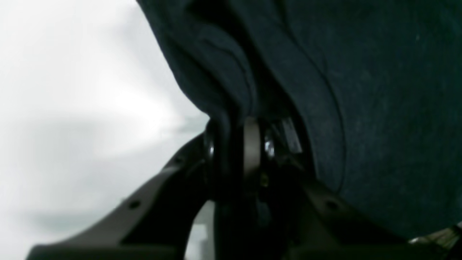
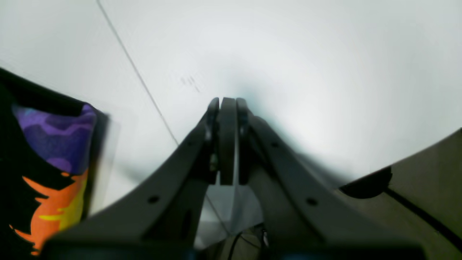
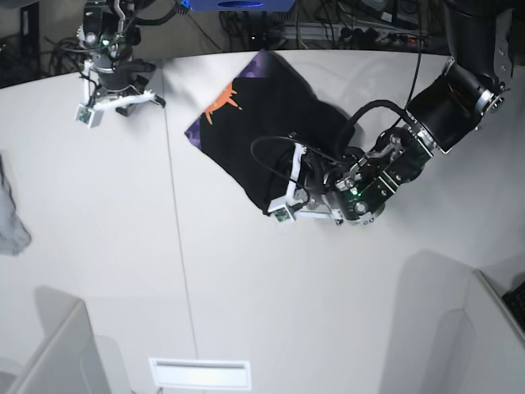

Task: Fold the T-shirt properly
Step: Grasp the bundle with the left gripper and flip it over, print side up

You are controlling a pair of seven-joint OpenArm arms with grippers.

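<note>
The black T-shirt (image 3: 262, 123) lies partly folded on the white table (image 3: 123, 246), with its orange-and-purple graphic (image 3: 223, 103) showing at the far left corner. My left gripper (image 3: 305, 190) is at the shirt's near edge. In the left wrist view it (image 1: 236, 122) is shut on a fold of black fabric (image 1: 361, 90). My right gripper (image 3: 141, 100) is off to the far left, away from the shirt. In the right wrist view it (image 2: 227, 103) is shut and empty over bare table, with the shirt's graphic (image 2: 54, 162) at the left edge.
A grey cloth (image 3: 12, 222) lies at the table's left edge. A seam (image 3: 176, 205) runs down the table. Cables and gear (image 3: 328, 29) crowd the far edge. A white slot (image 3: 199, 373) and grey partitions (image 3: 459, 328) sit at the near side.
</note>
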